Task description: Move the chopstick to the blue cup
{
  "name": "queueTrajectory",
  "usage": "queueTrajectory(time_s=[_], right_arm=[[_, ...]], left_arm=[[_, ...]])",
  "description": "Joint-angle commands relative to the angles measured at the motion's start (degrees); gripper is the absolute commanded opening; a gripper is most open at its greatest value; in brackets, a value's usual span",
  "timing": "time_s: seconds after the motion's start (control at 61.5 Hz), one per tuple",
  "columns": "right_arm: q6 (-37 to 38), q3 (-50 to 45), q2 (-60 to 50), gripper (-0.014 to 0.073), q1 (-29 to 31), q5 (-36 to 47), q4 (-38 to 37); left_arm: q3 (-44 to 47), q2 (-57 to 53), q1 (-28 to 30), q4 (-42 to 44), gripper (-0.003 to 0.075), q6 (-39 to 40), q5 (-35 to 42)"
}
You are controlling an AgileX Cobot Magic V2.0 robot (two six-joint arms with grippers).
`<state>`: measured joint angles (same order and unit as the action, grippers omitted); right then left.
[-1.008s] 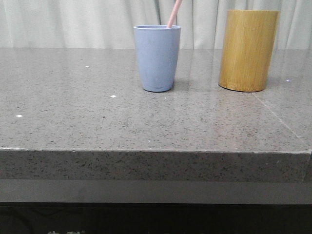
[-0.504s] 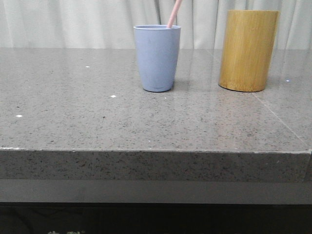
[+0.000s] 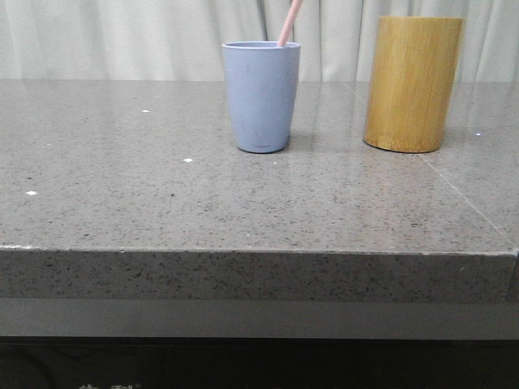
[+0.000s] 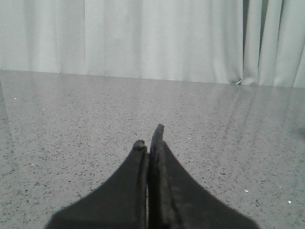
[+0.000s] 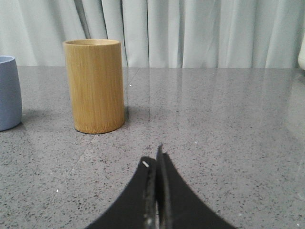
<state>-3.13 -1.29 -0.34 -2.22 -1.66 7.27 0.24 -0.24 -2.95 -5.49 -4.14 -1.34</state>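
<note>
The blue cup stands upright on the grey stone table at the back middle. A pale pink chopstick leans out of its rim, its lower part hidden inside. An edge of the cup shows in the right wrist view. No gripper shows in the front view. My left gripper is shut and empty, low over bare table. My right gripper is shut and empty, low over the table, well short of the bamboo cylinder.
A taller yellow-brown bamboo cylinder stands to the right of the blue cup; it also shows in the right wrist view. The table's front edge runs across the front view. White curtains hang behind.
</note>
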Motion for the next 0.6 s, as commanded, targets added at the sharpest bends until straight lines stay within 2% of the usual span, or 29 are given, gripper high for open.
queueTrajectory(time_s=[0.0,0.585], right_arm=[[-0.03,-0.01,-1.63,-0.0067,0.29,5.89,0.51],[-0.03,-0.01,-1.52,-0.0067,2.26,5.55,0.51]], left_arm=[[0.71,-1.31,-0.28,-0.58,-0.0019,0.23,4.71],[0.71,-1.31,-0.28,-0.58,-0.0019,0.23,4.71]])
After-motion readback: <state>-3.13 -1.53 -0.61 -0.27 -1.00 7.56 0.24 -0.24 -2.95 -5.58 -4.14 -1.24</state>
